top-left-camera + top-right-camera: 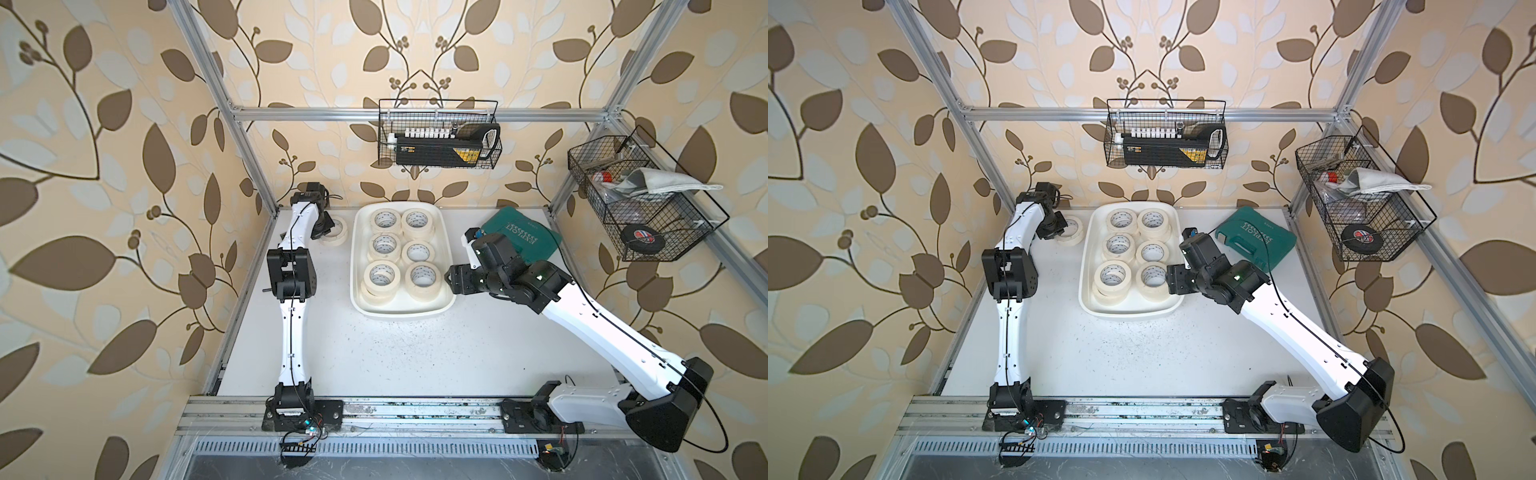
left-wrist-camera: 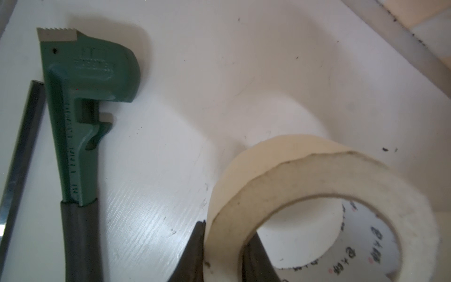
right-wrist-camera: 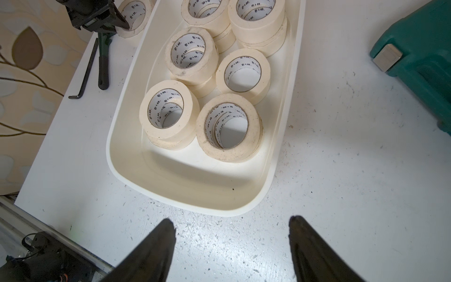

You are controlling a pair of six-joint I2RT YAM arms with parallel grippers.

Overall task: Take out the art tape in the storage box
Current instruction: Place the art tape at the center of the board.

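The art tape [image 3: 170,135] is showing cream with white printed cores; storage box [image 3: 195,180] is presenting white; tool case [image 3: 419,48], teal.

Cream wallpaper [image 1: 124,124] with brown leaves surrounds a scuffed white table [image 1: 415,353] framed by aluminium rails [image 1: 311,113]

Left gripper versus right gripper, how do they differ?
The left gripper is shut on an art tape roll; the right gripper is open and empty. The left gripper sits by the far left side of the storage box; the right gripper by its near right corner. Both have black tapered fingers.
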